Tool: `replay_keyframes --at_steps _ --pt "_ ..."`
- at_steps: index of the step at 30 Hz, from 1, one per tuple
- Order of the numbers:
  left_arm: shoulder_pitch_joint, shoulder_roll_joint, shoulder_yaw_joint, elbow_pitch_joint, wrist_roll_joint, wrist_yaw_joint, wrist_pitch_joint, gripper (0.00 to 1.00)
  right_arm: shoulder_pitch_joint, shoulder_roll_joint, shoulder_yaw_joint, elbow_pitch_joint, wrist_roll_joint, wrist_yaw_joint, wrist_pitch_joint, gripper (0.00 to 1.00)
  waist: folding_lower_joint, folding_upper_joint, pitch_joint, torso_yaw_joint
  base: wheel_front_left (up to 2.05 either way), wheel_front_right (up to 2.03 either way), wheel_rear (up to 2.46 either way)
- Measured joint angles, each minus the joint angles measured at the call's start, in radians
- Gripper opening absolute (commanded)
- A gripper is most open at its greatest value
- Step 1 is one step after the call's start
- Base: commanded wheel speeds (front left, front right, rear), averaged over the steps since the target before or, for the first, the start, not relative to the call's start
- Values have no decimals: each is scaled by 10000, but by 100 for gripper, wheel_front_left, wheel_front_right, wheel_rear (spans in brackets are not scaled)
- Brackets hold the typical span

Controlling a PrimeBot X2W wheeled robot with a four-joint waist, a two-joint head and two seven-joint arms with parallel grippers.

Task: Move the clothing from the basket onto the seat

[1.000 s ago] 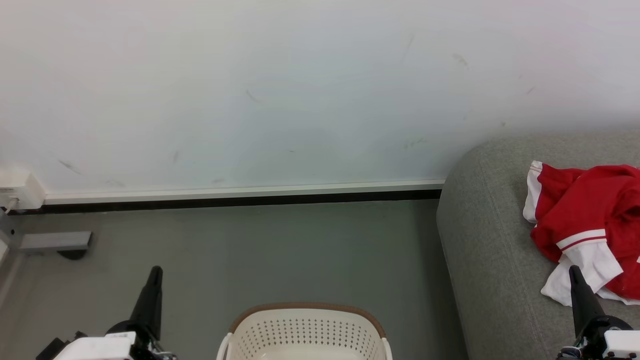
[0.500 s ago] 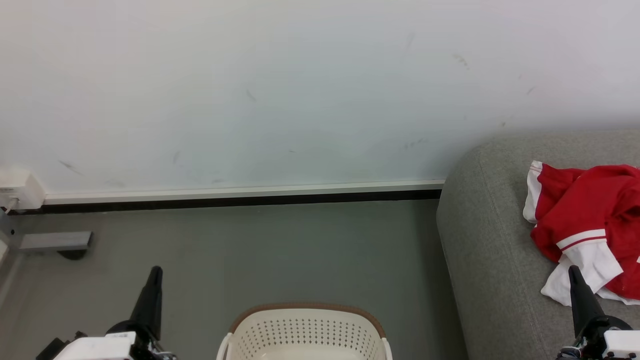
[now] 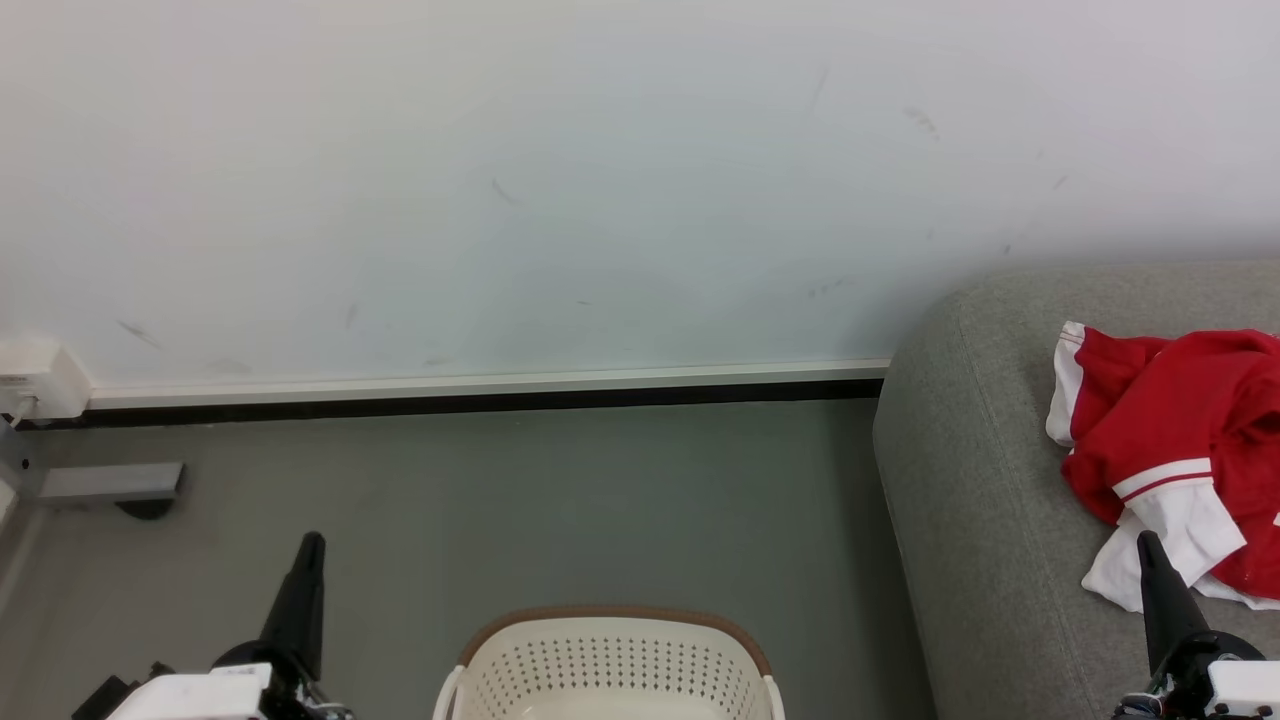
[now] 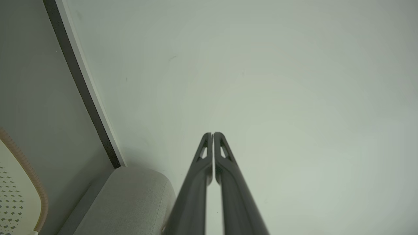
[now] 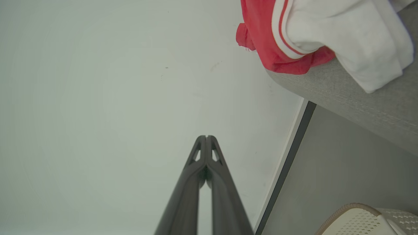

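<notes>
Head view, left to right. A white wall box (image 3: pixel 30 385) sits at 9 o'clock above the skirting, not part of the job. The left gripper (image 3: pixel 310 545) is at 7 o'clock, fingers pressed together tip to tip with nothing between them, pointing up over bare floor (image 3: pixel 560 500). The left wrist view agrees: tips meeting, aimed at the wall (image 3: pixel 600 200). This reads as a parked pose, with the arm beside the basket and apart from it. The basket (image 3: pixel 615 612) is at 6 o'clock on the floor, dead ahead between the two arms, a sensible spot since either arm could reach in. The part of its inside that is in frame is plain perforated wall. The bottom is cut off by the frame edge, so I can't tell if any garment is left in there. The seat (image 3: pixel 980 480) is at 3 to 4 o'clock, its rounded end near the basket, so it's probably an easy swing right from the basket. The clothing (image 3: pixel 1170 430) lies on the seat at 3 o'clock, a crumpled red heap with a white cuff toward the front, running out of frame on the right. The right gripper (image 3: pixel 1148 542) is at 5 o'clock, also closed on nothing. Its tip overlaps the white cuff in this view, but the right wrist view shows the fabric off at 1 o'clock, apart from the fingers. My read is that the transfer is done or close to it, and the basket bottom needs a look first.
</notes>
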Motion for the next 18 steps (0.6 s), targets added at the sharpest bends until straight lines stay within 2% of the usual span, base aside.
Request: replay_keyframes --at_steps 18 --pt "-1 0 0 0 0 0 0 0 0 8 -10 0 -2 0 2 0 0 0 0 0 0 0 0"
